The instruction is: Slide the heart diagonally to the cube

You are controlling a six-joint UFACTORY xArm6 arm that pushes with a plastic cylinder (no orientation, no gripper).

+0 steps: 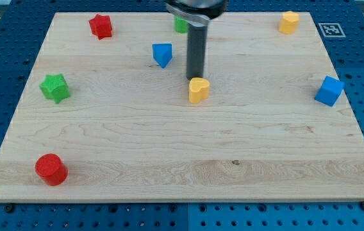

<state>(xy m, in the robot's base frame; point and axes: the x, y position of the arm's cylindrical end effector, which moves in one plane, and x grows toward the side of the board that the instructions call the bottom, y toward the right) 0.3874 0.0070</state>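
A yellow heart block (198, 90) lies near the middle of the wooden board (182, 167). A blue cube (329, 90) sits at the view's right edge of the board, at about the same height in the view as the heart. My tip (195, 79) stands just above the heart's upper-left edge in the view, touching or nearly touching it. The dark rod rises straight up from there to the view's top.
A blue pointed block (162, 54) lies left of the rod. A green block (180, 25) is partly hidden behind the rod. A red star (100, 26), a green star (55, 87), a red cylinder (51, 169) and a yellow block (289, 22) lie elsewhere.
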